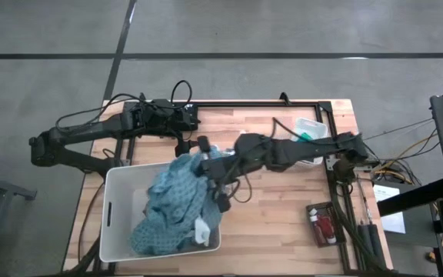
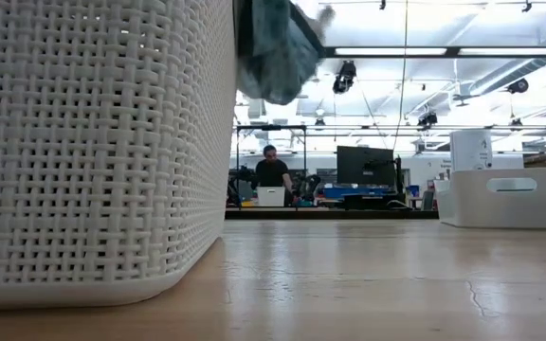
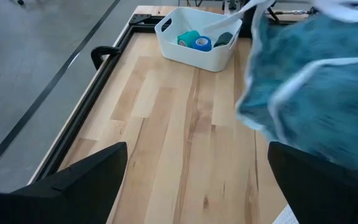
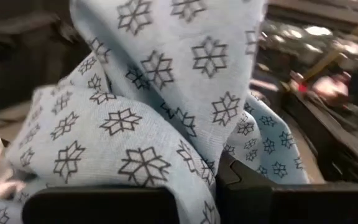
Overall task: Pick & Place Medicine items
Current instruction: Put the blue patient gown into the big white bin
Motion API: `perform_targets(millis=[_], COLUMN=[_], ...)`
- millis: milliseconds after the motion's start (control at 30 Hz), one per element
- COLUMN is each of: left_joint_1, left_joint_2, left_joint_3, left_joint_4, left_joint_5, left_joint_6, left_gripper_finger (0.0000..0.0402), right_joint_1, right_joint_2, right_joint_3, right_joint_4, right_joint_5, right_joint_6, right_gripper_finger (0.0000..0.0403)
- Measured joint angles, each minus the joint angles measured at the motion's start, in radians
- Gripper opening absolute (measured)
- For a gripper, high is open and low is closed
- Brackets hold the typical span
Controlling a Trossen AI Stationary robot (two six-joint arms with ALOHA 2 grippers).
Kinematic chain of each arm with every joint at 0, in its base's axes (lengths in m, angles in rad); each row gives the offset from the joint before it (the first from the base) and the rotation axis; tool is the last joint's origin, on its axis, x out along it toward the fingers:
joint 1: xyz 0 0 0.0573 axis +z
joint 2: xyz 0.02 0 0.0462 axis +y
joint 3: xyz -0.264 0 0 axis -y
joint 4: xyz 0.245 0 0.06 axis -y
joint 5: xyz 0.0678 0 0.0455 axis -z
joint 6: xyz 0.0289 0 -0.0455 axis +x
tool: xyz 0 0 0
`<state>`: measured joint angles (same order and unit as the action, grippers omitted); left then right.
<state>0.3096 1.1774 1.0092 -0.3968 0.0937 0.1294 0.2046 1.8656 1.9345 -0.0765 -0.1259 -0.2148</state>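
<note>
My right gripper (image 1: 215, 171) reaches in from the table's right and is shut on a blue-grey patterned cloth (image 1: 181, 178) at the far right corner of the white woven basket (image 1: 118, 223). The basket holds more of this cloth. My left gripper (image 1: 194, 144) is open and empty just beyond the basket, its fingers (image 3: 79, 183) spread wide. A teal roll (image 3: 188, 38) and a blue round piece (image 3: 203, 43) lie in a small white bin (image 3: 210, 59) at the far right. Red bottles with white caps (image 1: 323, 228) lie on a dark tray near the right front. My right gripper pinches a bunched fold of the patterned cloth (image 4: 188, 158) between its two fingers. The cloth fills the wrist view, so I cannot tell which part of it this is. In the low view the cloth's lower end (image 2: 275, 57) hangs clear above the table, beside the basket's wall.
The basket's wall (image 2: 93, 142) fills the left of the low view. The small white bin (image 1: 311, 128) stands at the far right. Bare wood (image 1: 271, 223) lies between basket and tray. A person (image 2: 273, 170) sits far behind the table.
</note>
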Motion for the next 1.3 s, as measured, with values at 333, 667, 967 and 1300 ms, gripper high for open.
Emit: perform_targets(millis=[333, 667, 967, 1300], left_joint_1=[0.0, 0.0, 0.0, 0.0], left_joint_2=[0.0, 0.0, 0.0, 0.0], left_joint_3=[0.0, 0.0, 0.0, 0.0], left_joint_4=[0.0, 0.0, 0.0, 0.0], left_joint_5=[0.0, 0.002, 0.001, 0.0], left_joint_6=[0.0, 0.0, 0.0, 0.0], left_gripper_finger=[0.0393, 0.0393, 0.0393, 0.0393], right_joint_1=[-0.001, -0.006, -0.013, -0.018], right_joint_2=[0.299, 0.396, 0.395, 0.395], right_joint_3=[0.352, 0.4, 0.35, 0.264], right_joint_4=[-0.011, 0.137, 0.054, -0.108], right_joint_5=[-0.171, -0.357, -0.311, -0.024], right_joint_6=[0.043, 0.16, 0.213, 0.235], right_gripper_finger=[0.0008, 0.0008, 0.0008, 0.0008])
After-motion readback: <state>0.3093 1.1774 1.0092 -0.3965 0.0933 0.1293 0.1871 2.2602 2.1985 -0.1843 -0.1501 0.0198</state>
